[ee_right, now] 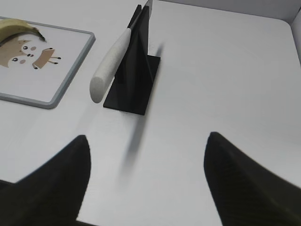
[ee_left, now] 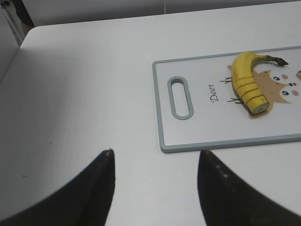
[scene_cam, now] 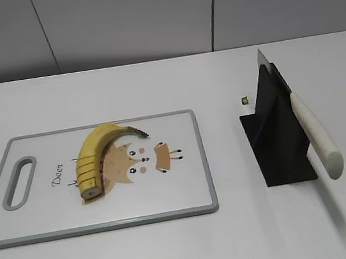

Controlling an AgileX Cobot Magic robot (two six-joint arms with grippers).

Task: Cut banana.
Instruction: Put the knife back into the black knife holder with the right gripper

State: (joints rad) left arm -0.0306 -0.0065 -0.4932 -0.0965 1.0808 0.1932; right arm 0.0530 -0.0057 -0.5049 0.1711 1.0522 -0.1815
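Your banana (scene_cam: pixel 98 154) lies on the cutting board (scene_cam: pixel 189 195), on the left half of the table (scene_cam: pixel 177 251), draped over the printed deer (scene_cam: pixel 140 161). Its dark stem tip points toward the board's middle, and its blunt end faces the near edge. That blunt end already carries several crosswise cuts, with the rounds sitting together in line; the stem half looks whole.

The knife (scene_cam: pixel 314 132) rests in the black stand (scene_cam: pixel 278 143), well to the right of the board, blade tucked into the slot and white handle sloping out toward you. A small dark object (scene_cam: pixel 244 100) sits on the table just behind the stand; it is too small to identify.

Your left hand (ee_left: pixel 155 183) hovers over bare table near the handle end of the board, fingers spread wide and holding nothing. Your right hand (ee_right: pixel 146 179) is likewise wide open and empty, hanging over the table in front of the stand with the knife handle ahead of it.

Judging from this, the cutting itself appears done or paused, with the tool parked. If more slices are wanted, your next move is to bring the right hand onto the white handle, close squarely around it and draw it out along the slot without tipping the stand. The left hand would need to steady the banana's uncut half, clear of the blade.
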